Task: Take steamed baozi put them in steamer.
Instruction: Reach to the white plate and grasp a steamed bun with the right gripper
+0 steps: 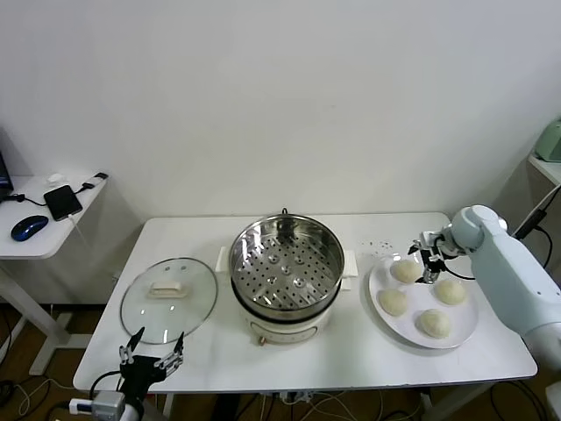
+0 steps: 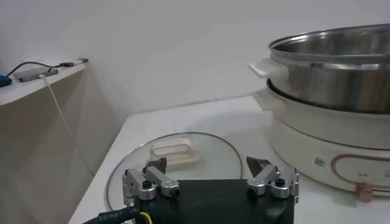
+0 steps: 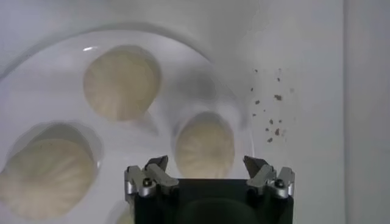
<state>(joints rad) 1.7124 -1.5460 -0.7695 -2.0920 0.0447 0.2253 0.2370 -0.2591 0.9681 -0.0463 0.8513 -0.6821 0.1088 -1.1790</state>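
4 steamed baozi [image 1: 427, 299] sit on a white plate [image 1: 463, 338] at the right side of the table, well apart from one another, none yet in the steamer [image 1: 286, 263]. The steamer stands mid-table with its perforated tray bare and its lid off. The right gripper [image 1: 428, 261] hangs just above the bun nearest the steamer [image 1: 405, 271], jaws spread wide and holding nothing; in the right wrist view that bun [image 3: 204, 145] lies between the 2 fingertips.

The step in hand looks like the first pick. To do it well, I would keep the bun centred between the jaws, come straight down until the fingertips [image 3: 155, 165] reach its lower half, and close gently, since soft dough will likely dent or tear under a hard squeeze. The lift should clear the steamer's rim before crossing over.

The glass lid [image 1: 168, 298] rests flat on the table left of the steamer. The left gripper [image 1: 151, 359] waits at the table's front-left edge beside that lid, jaws also wide and empty.

The right wrist view shows only 3 buns plainly, 1 cut off at the frame edge, and a sliver of the fourth at the bottom. The fingertips do not yet touch the plate. Dark specks [image 3: 271, 112] lie on the table beside the plate; what they are is unclear.
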